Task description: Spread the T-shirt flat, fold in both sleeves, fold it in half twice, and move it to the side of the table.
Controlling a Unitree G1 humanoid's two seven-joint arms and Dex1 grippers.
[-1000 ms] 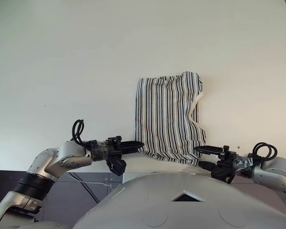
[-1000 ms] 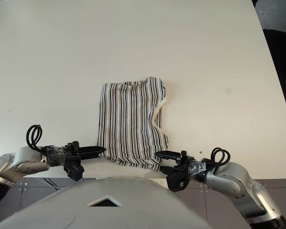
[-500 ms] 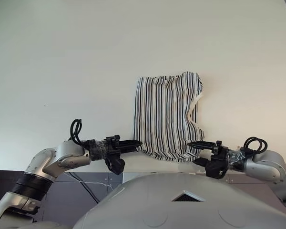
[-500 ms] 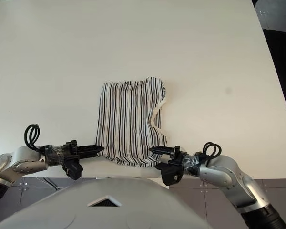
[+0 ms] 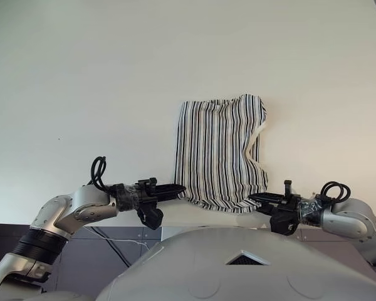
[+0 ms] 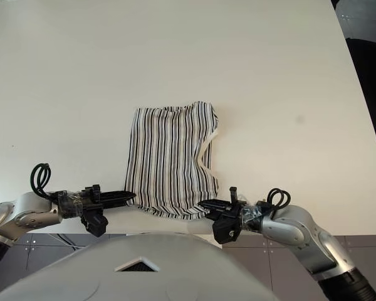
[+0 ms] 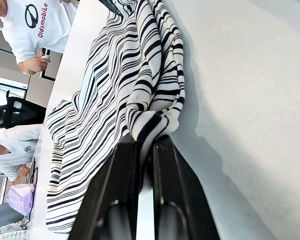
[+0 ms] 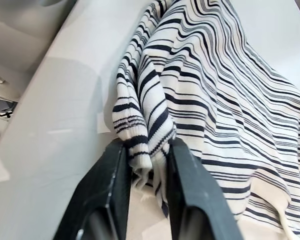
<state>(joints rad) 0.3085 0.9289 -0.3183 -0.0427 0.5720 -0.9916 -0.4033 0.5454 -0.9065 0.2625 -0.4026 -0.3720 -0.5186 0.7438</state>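
The black-and-white striped T-shirt (image 5: 219, 153) lies on the white table (image 5: 81, 94) as a narrow upright rectangle, with its collar curve on the right side. My left gripper (image 5: 180, 187) sits at the shirt's near left corner. In the left wrist view that gripper (image 7: 144, 142) is shut on a bunched hem fold of the T-shirt (image 7: 140, 75). My right gripper (image 5: 255, 198) is at the near right corner. In the right wrist view it (image 8: 147, 145) pinches a rolled bit of the T-shirt's hem (image 8: 200, 70) between its fingers (image 8: 112, 175).
The table's front edge (image 5: 194, 216) runs just under both grippers. The white tabletop stretches wide to the left, right and far side of the shirt. A faint dark mark (image 6: 299, 119) shows on the right of the table.
My right gripper has moved left along the front edge onto the shirt's near right corner and closed on it. The left gripper has stayed at the near left corner.
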